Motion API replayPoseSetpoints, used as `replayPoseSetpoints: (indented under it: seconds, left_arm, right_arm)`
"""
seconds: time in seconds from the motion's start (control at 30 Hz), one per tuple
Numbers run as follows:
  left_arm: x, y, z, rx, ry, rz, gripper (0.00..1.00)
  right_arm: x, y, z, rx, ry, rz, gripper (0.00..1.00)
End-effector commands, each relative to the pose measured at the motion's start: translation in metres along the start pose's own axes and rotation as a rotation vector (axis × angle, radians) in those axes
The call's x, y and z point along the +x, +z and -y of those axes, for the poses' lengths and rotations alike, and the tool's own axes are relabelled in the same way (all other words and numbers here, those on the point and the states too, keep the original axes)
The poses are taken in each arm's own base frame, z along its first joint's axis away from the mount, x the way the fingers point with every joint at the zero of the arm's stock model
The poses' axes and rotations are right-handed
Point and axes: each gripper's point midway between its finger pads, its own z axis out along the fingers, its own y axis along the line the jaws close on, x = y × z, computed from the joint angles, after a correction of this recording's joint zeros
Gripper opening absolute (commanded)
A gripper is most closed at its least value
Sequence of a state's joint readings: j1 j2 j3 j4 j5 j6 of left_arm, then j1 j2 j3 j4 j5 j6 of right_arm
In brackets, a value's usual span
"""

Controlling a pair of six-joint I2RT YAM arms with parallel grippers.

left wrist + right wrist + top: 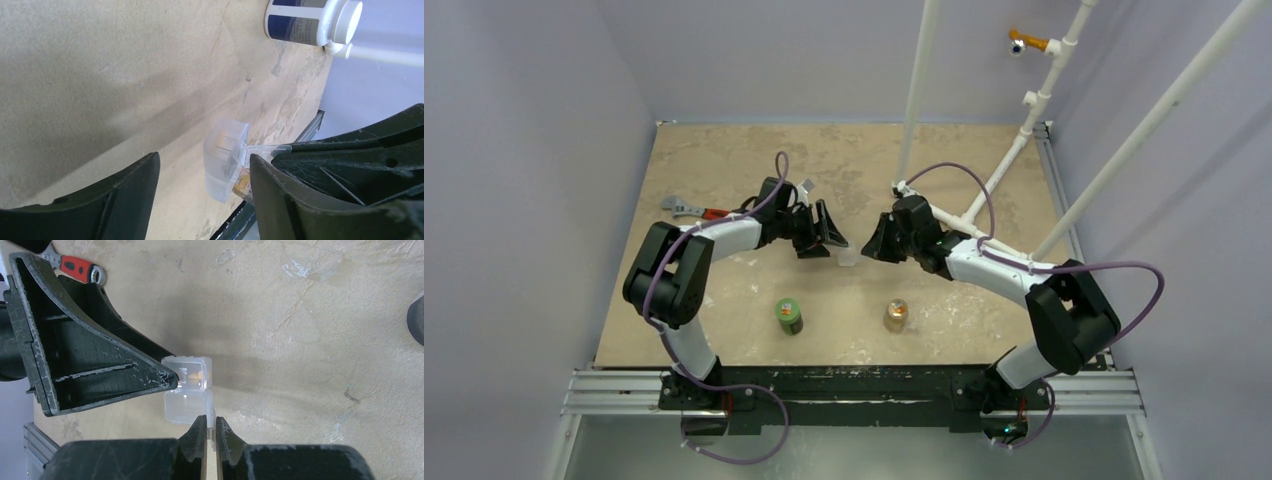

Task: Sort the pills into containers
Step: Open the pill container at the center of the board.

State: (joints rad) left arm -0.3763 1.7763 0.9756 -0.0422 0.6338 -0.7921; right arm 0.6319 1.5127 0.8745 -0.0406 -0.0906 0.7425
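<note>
Mid-table: right pincer (211,420) pinching the lid tab (212,414) of the clear case (187,407), likely steadying it; left pincer (204,159) spread alongside; pills (196,375) inside.

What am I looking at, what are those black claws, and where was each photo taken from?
This is a two-armed robot at a table. One picture looks down from above. The other two come from a camera on each wrist, so the black wedges are gripper fingers. The right gripper is shut on a thin flap of a small clear case holding a few pills. The left gripper is open next to it. Also on the table: a green bottle, a tan-orange bottle, a white-capped bottle and a red-handled wrench.
</note>
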Motion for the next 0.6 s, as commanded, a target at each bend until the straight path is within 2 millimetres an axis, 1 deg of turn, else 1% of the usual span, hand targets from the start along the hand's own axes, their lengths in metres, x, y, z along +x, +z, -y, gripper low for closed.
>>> replayPoseSetpoints:
  seconds: [0.0,0.07,0.13,0.17,0.2,0.27,0.37,0.57]
  left_arm:
    - [-0.014,-0.01,0.005,-0.057,0.075,0.058,0.69]
    - [-0.016,-0.017,0.002,-0.1,0.094,0.084,0.75]
    - [-0.019,-0.026,0.0,-0.139,0.12,0.112,0.92]
    - [-0.02,-0.03,-0.001,-0.157,0.13,0.123,0.96]
    - [-0.022,-0.035,0.0,-0.173,0.144,0.136,0.98]
    - [-0.023,-0.044,0.0,-0.2,0.168,0.158,1.0]
    - [-0.023,-0.054,0.0,-0.222,0.192,0.177,1.0]
    - [-0.016,-0.063,-0.002,-0.238,0.203,0.188,1.0]
  right_arm:
    - [-0.007,0.005,0.004,0.019,-0.018,0.027,0.0]
    - [-0.006,0.007,0.008,0.038,-0.022,0.023,0.0]
    - [-0.008,0.008,0.016,0.079,-0.04,0.031,0.0]
    - [-0.008,0.008,0.019,0.096,-0.045,0.029,0.0]
    - [-0.009,0.008,0.023,0.118,-0.049,0.031,0.0]
    - [-0.01,0.008,0.027,0.145,-0.057,0.035,0.0]
    - [-0.009,0.009,0.031,0.162,-0.063,0.03,0.0]
    - [-0.008,0.01,0.034,0.174,-0.063,0.023,0.0]
